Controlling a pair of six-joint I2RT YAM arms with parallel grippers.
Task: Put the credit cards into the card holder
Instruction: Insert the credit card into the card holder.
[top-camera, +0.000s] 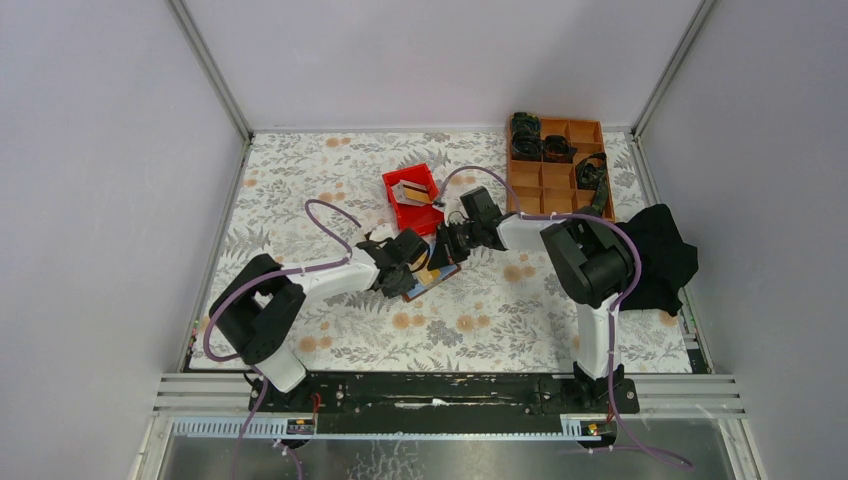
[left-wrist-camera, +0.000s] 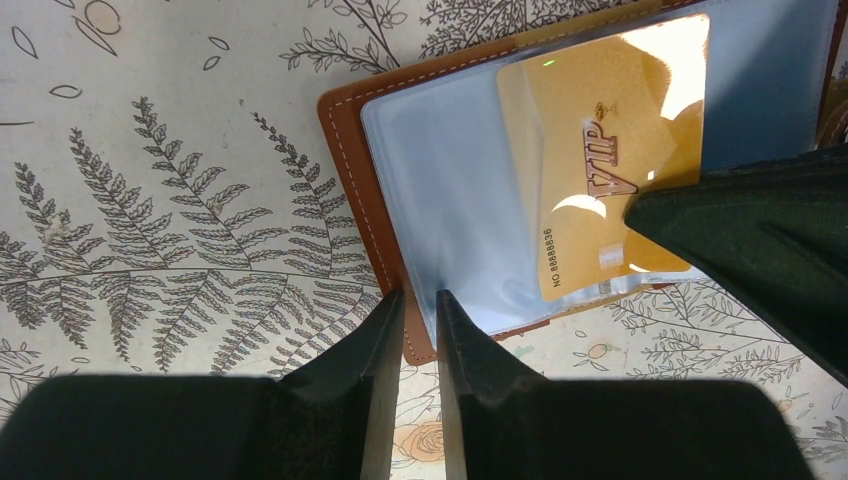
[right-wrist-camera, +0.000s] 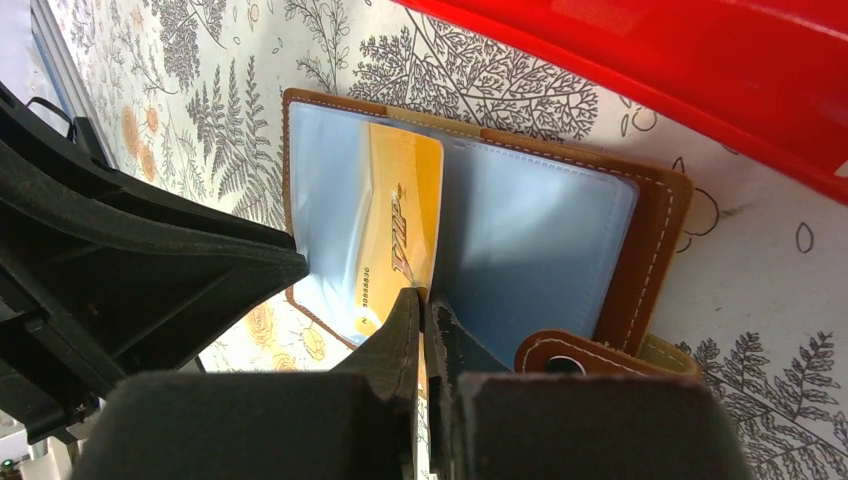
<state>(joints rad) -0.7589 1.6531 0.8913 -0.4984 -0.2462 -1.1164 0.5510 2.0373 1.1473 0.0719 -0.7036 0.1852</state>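
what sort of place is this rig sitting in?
Probably a lab robot cell: plain enclosing walls, left arm and right arm bolted to a rail, red bin and compartment tray set out as props.

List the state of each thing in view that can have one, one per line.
card holder: open, lying flat.
gold card: partly inside a clear pocket, it seems.
right end effector: shut on the gold card.
left end effector: pinching the card holder's clear pocket edge.
red bin: upright, holding a tan item.
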